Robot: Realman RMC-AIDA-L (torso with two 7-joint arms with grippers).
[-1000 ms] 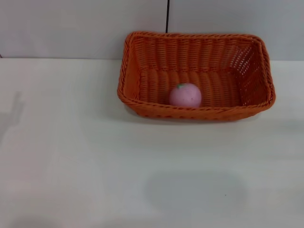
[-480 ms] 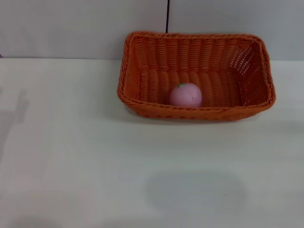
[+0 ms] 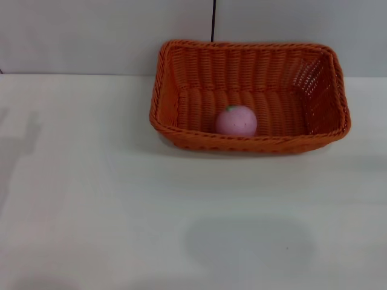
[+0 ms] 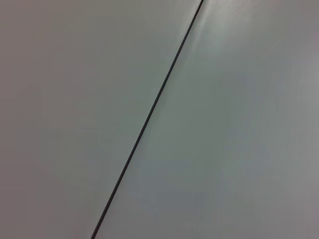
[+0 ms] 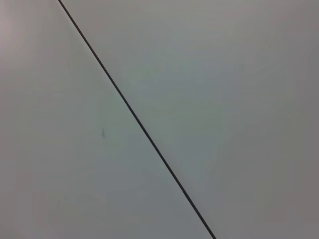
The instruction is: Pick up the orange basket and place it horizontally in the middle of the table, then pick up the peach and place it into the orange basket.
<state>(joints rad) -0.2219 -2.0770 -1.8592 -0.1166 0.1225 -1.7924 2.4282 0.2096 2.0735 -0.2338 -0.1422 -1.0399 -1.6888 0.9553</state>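
Note:
The orange basket [image 3: 249, 96] lies lengthwise across the far middle of the white table [image 3: 91, 199], close to the back wall. Inside it, near the front wall, rests the pink peach [image 3: 236, 121] with its green leaf mark on top. Neither gripper nor any arm shows in the head view. Both wrist views show only a plain grey wall crossed by a thin dark seam [image 4: 149, 114], and no fingers.
A grey panelled wall with a vertical seam [image 3: 213, 21] stands right behind the basket. Faint shadows lie on the tabletop at the far left [image 3: 18, 151] and at the front centre [image 3: 248, 241].
The faint shadow at the table's left edge has shifted slightly. Basket and peach have stayed where they were.

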